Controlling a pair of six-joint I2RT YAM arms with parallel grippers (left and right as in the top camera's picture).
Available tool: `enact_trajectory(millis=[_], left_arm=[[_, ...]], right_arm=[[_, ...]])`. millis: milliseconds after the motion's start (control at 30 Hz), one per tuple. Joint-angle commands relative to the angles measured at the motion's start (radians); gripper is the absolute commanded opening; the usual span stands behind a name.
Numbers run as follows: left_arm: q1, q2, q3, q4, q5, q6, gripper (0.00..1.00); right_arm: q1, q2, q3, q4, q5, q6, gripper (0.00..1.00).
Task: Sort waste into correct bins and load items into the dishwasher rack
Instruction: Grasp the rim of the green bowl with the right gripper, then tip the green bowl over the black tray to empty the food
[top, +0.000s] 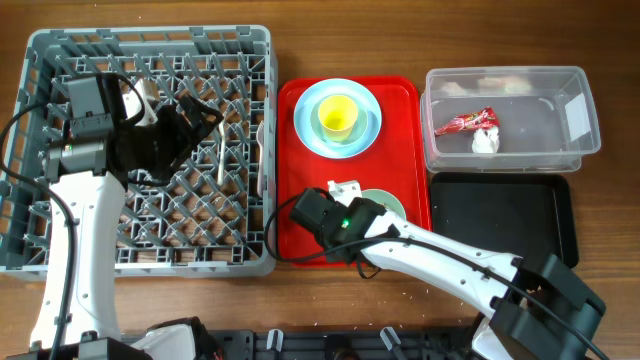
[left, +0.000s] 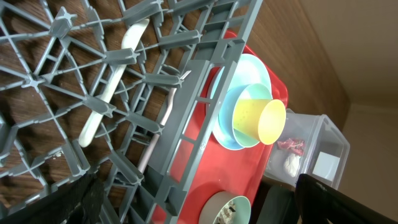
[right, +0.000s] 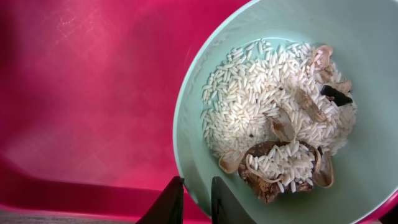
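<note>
My right gripper (top: 360, 207) (right: 194, 199) is closing on the left rim of a mint bowl (top: 392, 205) (right: 367, 74) holding rice and brown food scraps, on the red tray. A second bowl (top: 322, 130) with the yellow cup (top: 337, 115) (left: 261, 118) in it sits on the pale blue plate (top: 308, 98). My left gripper (top: 195, 120) (left: 205, 208) is open and empty over the grey rack (top: 150, 38). A white knife (left: 112, 87) and fork (left: 163, 121) lie in the rack. The red wrapper (top: 465, 122) and tissue (top: 485, 142) lie in the clear tub (top: 580, 110).
The red serving tray (top: 300, 220) stands between the rack and the bins. The black tray (top: 500, 215) lies in front of the clear tub, to the right of the food bowl. My right arm stretches across the table's front edge.
</note>
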Motion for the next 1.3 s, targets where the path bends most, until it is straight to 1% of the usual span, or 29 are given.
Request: enact_trajectory(millis=[0,167,267,333,367,400,433,500,567,600,633,700,767,833,900,933,967,1100,1133,1167,1233,1267], left_arm=[[0.004,-0.002,0.01,0.003,0.015,-0.006,1.0],[0.004,-0.002,0.01,0.003,0.015,-0.006,1.0],[0.004,-0.002,0.01,0.003,0.015,-0.006,1.0],[0.004,-0.002,0.01,0.003,0.015,-0.006,1.0],[0.004,-0.002,0.01,0.003,0.014,-0.005,1.0],[0.004,-0.002,0.01,0.003,0.015,-0.006,1.0],[0.004,-0.002,0.01,0.003,0.015,-0.006,1.0],[0.004,-0.002,0.01,0.003,0.015,-0.006,1.0],[0.004,-0.002,0.01,0.003,0.015,-0.006,1.0],[0.004,-0.002,0.01,0.003,0.014,-0.006,1.0],[0.004,-0.002,0.01,0.003,0.015,-0.006,1.0],[0.004,-0.002,0.01,0.003,0.015,-0.006,1.0],[0.004,-0.002,0.01,0.003,0.015,-0.006,1.0],[0.004,-0.002,0.01,0.003,0.015,-0.006,1.0],[0.004,-0.002,0.01,0.003,0.015,-0.006,1.0],[0.004,-0.002,0.01,0.003,0.015,-0.006,1.0],[0.004,-0.002,0.01,0.003,0.014,-0.006,1.0],[0.004,-0.002,0.01,0.003,0.015,-0.006,1.0],[0.004,-0.002,0.01,0.003,0.015,-0.006,1.0],[0.004,-0.002,0.01,0.003,0.015,-0.006,1.0],[0.004,-0.002,0.01,0.003,0.015,-0.006,1.0],[0.004,-0.002,0.01,0.003,0.015,-0.006,1.0]], right_arm=[[0.002,0.014,-0.005,-0.002,-0.016,0.011,0.17],[0.002,0.014,-0.01,0.003,-0.016,0.011,0.17],[0.002,0.014,-0.073,0.062,-0.02,0.011,0.17],[0.002,0.01,-0.076,0.075,-0.019,0.01,0.15],[0.001,0.006,-0.063,0.073,-0.017,0.009,0.14],[0.001,0.002,-0.042,0.07,-0.01,-0.011,0.11],[0.001,-0.002,-0.02,0.064,0.002,-0.032,0.06],[-0.018,-0.03,0.067,-0.005,0.073,-0.043,0.04],[-0.063,-0.068,0.149,-0.076,0.094,-0.045,0.04],[-0.114,-0.104,0.188,-0.114,0.09,-0.075,0.04],[-0.146,-0.128,0.195,-0.135,0.09,-0.077,0.04],[-0.278,-0.189,0.194,-0.208,0.086,-0.078,0.04],[-0.431,-0.21,0.191,-0.246,0.012,-0.134,0.04],[-0.568,-0.22,0.168,-0.243,-0.092,-0.192,0.04],[-0.687,-0.242,0.142,-0.234,-0.172,-0.201,0.04],[-0.748,-0.266,0.132,-0.225,-0.224,-0.238,0.04],[-0.801,-0.3,0.123,-0.213,-0.28,-0.274,0.04],[-0.964,-0.456,0.081,-0.201,-0.385,-0.343,0.04],[-1.007,-0.495,0.062,-0.201,-0.431,-0.381,0.04],[-1.065,-0.531,0.034,-0.199,-0.529,-0.435,0.04],[-1.141,-0.547,-0.006,-0.185,-0.669,-0.499,0.04],[-1.22,-0.546,-0.053,-0.154,-0.765,-0.539,0.04]])
